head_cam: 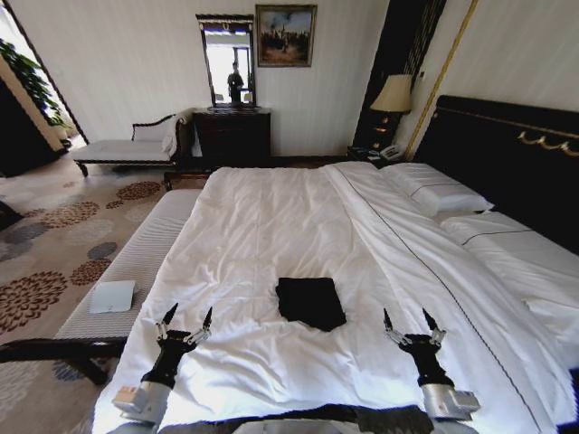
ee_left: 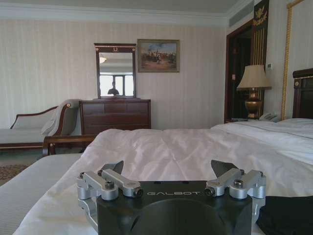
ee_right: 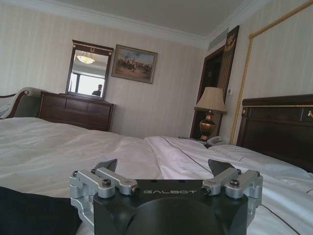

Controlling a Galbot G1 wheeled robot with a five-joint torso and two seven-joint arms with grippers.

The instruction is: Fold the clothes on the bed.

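Observation:
The clothes lie as a small, neat black rectangle on the white sheets of the bed, near its front edge. My left gripper hovers open to the left of them, nothing between its fingers. My right gripper hovers open to their right, also holding nothing. In the left wrist view the left gripper stands open over the sheet, with a black edge of the clothes beside it. In the right wrist view the right gripper is open, the black clothes close by.
A pale ribbed bench runs along the bed's left side with a white pad on it. Pillows and the dark headboard are at the right. A dresser, chaise and lamp stand by the far wall.

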